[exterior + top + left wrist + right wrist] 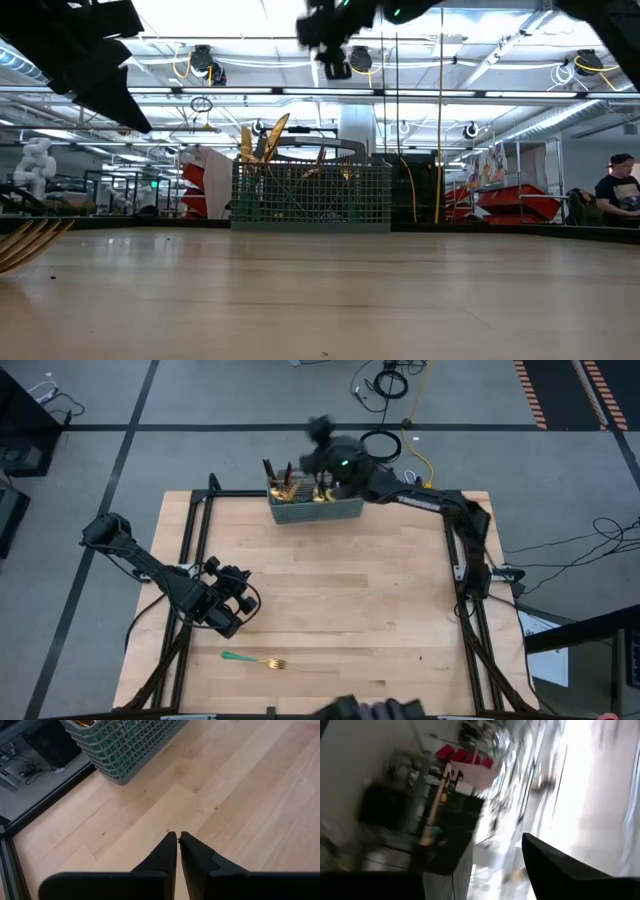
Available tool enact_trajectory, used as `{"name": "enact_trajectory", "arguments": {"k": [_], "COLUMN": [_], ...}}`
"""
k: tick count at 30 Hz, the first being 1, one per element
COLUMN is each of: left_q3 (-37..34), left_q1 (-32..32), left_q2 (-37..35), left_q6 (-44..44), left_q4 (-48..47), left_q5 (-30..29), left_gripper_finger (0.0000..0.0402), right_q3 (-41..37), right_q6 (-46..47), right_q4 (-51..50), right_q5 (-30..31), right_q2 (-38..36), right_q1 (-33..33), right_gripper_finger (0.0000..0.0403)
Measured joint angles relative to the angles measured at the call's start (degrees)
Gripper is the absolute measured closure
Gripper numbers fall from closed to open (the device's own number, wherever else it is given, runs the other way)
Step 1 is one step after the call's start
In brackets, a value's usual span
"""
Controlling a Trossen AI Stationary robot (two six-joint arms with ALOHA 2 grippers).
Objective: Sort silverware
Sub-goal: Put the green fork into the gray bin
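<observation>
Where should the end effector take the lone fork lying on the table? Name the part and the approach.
Grip the fork at mid-handle, the slim teal stretch, coming straight down from above. It lies flat on the bare wood, apart from the caddy, handle toward the left arm's side and gold tines toward the right. Set the fingers across the handle. The left end effector, shut, is nearest; it must open first.

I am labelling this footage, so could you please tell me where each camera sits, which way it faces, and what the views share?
High view: overhead, looking straight down on the table, both arms, a fork.
Low view: at table-top height, looking level at the wire-mesh caddy; arms overhead.
Left wrist view: on the left arm, facing table and caddy; left gripper shut.
Right wrist view: on the right arm above the caddy, blurred; right gripper part open, empty.
Shared: high, low and left wrist views all show the caddy.
</observation>
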Motion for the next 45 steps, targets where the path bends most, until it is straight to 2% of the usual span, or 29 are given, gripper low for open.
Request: {"name": "enact_trajectory", "arguments": {"k": [4,7,9,11,13,15,17,19,23,26,28,33,37,45], "left_q3": [0.0,0.0,0.0,0.0,0.0,0.0,0.0,0.0,0.0,0.0,0.0,0.1,0.1,3.7], "left_q1": [0.0,0.0,0.0,0.0,0.0,0.0,0.0,-0.1,-1.2,-3.6,-5.8,-10.8,-14.1,-18.2], "left_q2": [0.0,0.0,0.0,0.0,0.0,0.0,0.0,0.0,0.0,0.0,0.0,2.3,8.3,19.0], "left_q6": [0.0,0.0,0.0,0.0,0.0,0.0,0.1,0.7,6.2,6.2,2.9,-7.0,-12.1,-25.2], "left_q4": [0.0,0.0,-0.1,-0.1,-0.2,-0.1,-0.1,0.0,3.4,9.9,15.8,26.8,28.1,23.3], "left_q5": [0.8,0.9,1.2,1.7,2.3,2.9,5.4,11.0,30.4,40.6,42.4,38.7,42.7,48.5], "left_gripper_finger": [0.0369,0.0369,0.0369,0.0369,0.0369,0.0369,0.0369,0.0369,0.0370,0.0370,0.0371,0.0395,0.0398,0.0400], "right_q3": [0.1,0.1,0.1,0.1,0.1,0.1,0.0,0.0,0.0,0.0,0.0,0.0,0.0,0.0], "right_q6": [27.5,57.3,76.1,90.1,100.0,106.1,108.6,108.4,107.9,107.6,106.4,104.7,104.9,103.5], "right_q4": [-4.6,-16.2,-26.7,-34.8,-39.3,-42.1,-43.7,-45.9,-52.8,-58.5,-61.5,-66.9,-68.0,-68.4], "right_q5": [2.9,2.0,-4.8,-16.4,-27.1,-33.8,-36.9,-36.6,-35.3,-34.9,-35.0,-35.0,-35.0,-35.1], "right_q2": [-5.8,-9.6,-11.9,-13.4,-13.6,-12.8,-11.7,-10.3,-7.6,-6.0,-5.7,-5.7,-5.7,-5.7], "right_q1": [0.8,3.7,6.5,9.2,12.3,15.5,19.1,22.3,26.1,27.6,28.3,29.3,30.2,31.0], "right_gripper_finger": [0.0242,0.0241,0.0241,0.0241,0.0241,0.0241,0.0241,0.0241,0.0244,0.0249,0.0251,0.0252,0.0253,0.0253]}}
